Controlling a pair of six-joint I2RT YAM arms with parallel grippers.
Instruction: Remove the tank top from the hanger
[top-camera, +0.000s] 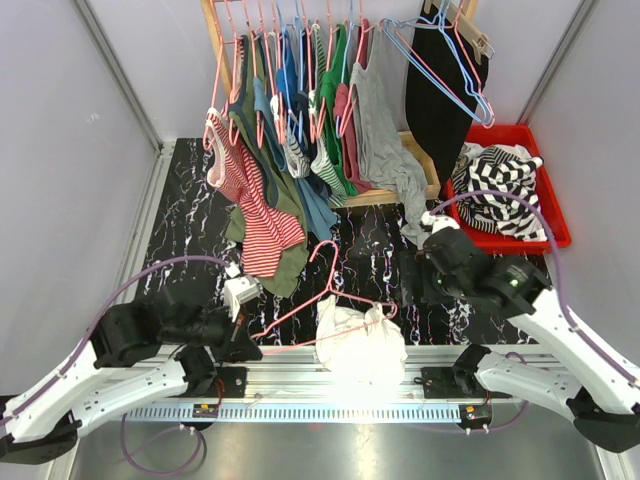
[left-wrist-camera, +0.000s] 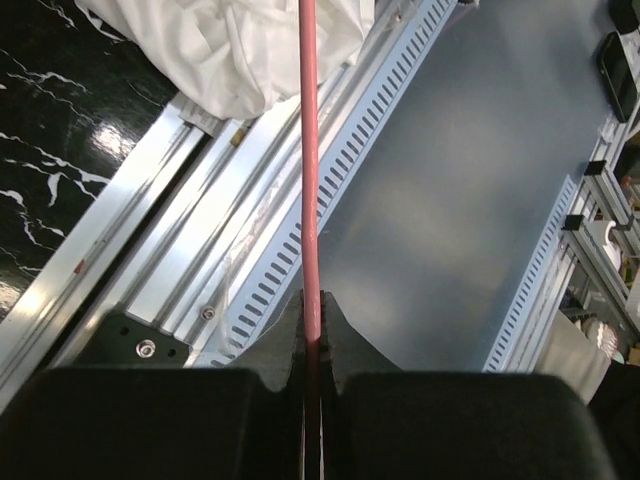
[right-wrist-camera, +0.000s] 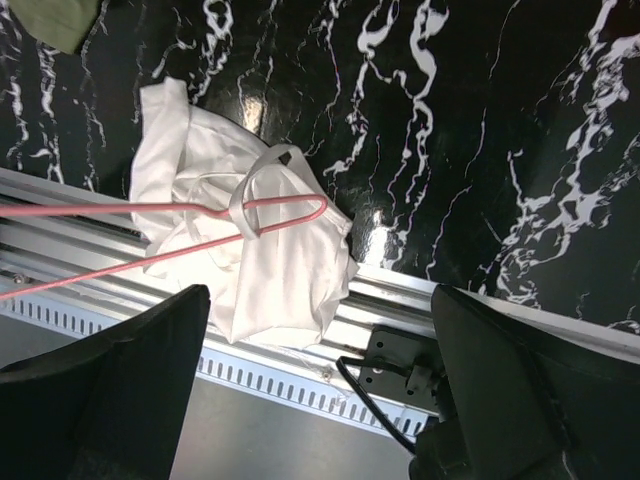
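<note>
The left pincer (left-wrist-camera: 312, 318) is clamped tight on the pink hanger (left-wrist-camera: 309, 150), its two fingers pressed together with the wire's lower bar pinched between them. From that grip the bar runs straight ahead, over the rail (left-wrist-camera: 150, 270) at the table's near edge, to the white tank top (left-wrist-camera: 240, 50), which lies bunched at the hanger's far end, well ahead of the fingers. The right pincer (right-wrist-camera: 320, 330) hangs above the same heap with its fingers (right-wrist-camera: 120, 390) spread wide and nothing between them; in its wrist view the tank top sits below and just left of the gap, half on the black marbled table (right-wrist-camera: 480, 130) and half on the rail. One strap (right-wrist-camera: 262, 180) loops over the hanger's rounded corner, and the wire passes through the cloth. Beyond both pincers stands a rack (top-camera: 300, 100) of hung clothes, and a red bin (top-camera: 510, 190) lies beyond the right pincer.
</note>
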